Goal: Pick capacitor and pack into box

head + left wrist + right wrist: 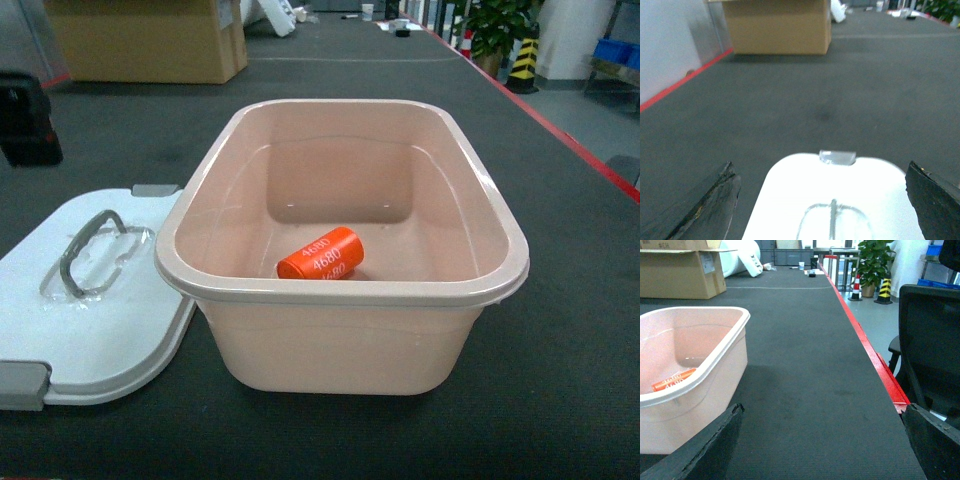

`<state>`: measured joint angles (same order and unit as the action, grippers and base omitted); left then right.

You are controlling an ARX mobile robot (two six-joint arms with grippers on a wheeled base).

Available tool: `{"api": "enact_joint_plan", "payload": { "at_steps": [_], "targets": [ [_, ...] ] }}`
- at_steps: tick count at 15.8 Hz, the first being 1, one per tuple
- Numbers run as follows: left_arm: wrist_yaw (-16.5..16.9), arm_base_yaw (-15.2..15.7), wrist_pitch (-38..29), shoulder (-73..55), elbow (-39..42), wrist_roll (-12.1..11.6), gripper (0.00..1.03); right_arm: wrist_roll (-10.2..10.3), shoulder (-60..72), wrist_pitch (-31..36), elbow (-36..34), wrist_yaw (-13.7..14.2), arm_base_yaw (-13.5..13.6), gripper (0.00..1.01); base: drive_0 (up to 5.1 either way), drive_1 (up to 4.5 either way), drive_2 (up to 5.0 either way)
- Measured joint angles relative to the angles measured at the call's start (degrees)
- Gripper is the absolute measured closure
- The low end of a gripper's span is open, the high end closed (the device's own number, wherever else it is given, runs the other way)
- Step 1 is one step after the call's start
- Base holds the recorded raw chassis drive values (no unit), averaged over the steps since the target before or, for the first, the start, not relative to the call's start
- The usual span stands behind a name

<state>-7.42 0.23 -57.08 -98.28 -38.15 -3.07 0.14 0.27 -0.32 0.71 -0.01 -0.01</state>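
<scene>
The orange capacitor (320, 254) already lies on its side inside the pale pink box (500, 255), near the front wall, its long axis slanting from front-left to back-right. The white lid (95, 310) is off, flat on the dark mat just left of the box, its grey handle (85, 250) facing up. The left gripper (822, 200) hangs directly over that lid, jaws spread wide and empty — so it is the nearer arm for what I judge comes next, closing the box. The right gripper (820, 445) is likewise wide open and holds nothing; the box sits to its left, with bare mat ahead.
</scene>
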Motion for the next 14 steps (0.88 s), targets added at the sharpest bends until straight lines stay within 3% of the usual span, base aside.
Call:
{"api": "enact_joint_plan", "payload": {
  "at_steps": [4,7,11,12,14],
  "targets": [
    [4.22,1.05,-4.79,-21.07,-4.96,-0.48,0.05,0.02,0.0,0.0,0.0,0.02,0.0,0.03,0.0,0.0,0.0],
    [4.37,1.11,-5.73,-28.92,-7.48,-1.42,0.09,0.0,0.0,0.02,0.0,0.0,0.0,0.03,0.0,0.0,0.0],
    [4.85,2.38,-5.95,-28.96,-8.04,-0.31,0.55,0.02,0.0,0.0,0.0,0.0,0.0,0.03,0.0,0.0,0.0],
    [1.44,3.26,8.72,-4.39,-9.31,4.09,1.01,0.0,0.0,0.0,0.0,0.02,0.0,0.03,0.0,0.0,0.0],
    [-0.63,0.79,14.25,3.5,-10.73,5.7,1.01,0.02,0.0,0.0,0.0,0.0,0.0,0.03,0.0,0.0,0.0]
  ]
}}
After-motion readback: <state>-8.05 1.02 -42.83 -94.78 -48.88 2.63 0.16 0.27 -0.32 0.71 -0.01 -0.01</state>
